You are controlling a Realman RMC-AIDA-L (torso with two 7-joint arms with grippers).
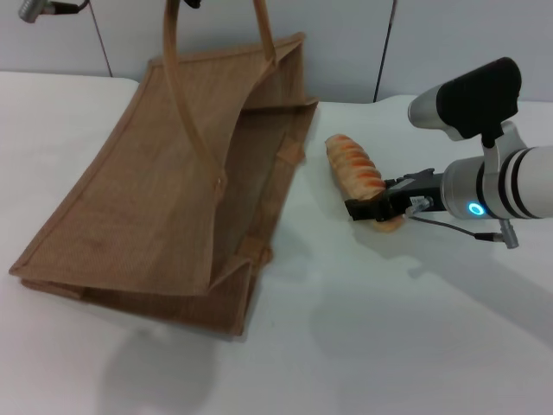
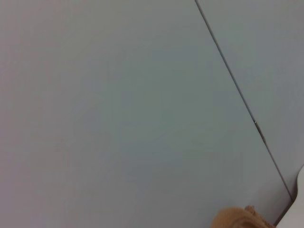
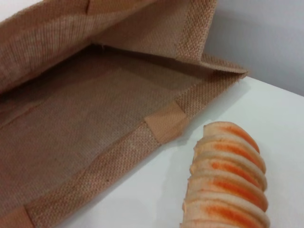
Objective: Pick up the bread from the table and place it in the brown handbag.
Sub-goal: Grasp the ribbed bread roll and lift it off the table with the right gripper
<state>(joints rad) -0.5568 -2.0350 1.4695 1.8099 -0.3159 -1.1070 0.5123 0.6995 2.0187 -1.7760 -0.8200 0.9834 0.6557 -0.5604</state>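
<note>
The bread (image 1: 352, 166), a pale loaf with orange ridges, lies on the white table (image 1: 389, 346) just right of the brown handbag (image 1: 164, 199). My right gripper (image 1: 370, 210) is down at the bread's near end, touching or straddling it. The right wrist view shows the bread (image 3: 228, 180) close up, in front of the handbag's open mouth (image 3: 95, 123). The handbag lies on its side with its mouth facing the bread. One handle (image 1: 177, 86) is raised out of the top of the head view, where a dark piece of my left gripper (image 1: 190, 3) shows.
A grey panelled wall (image 1: 346, 43) stands behind the table. The left wrist view shows that wall (image 2: 118, 104) and a bit of tan handle (image 2: 237, 219). White tabletop lies open in front of the handbag and around my right arm (image 1: 501, 186).
</note>
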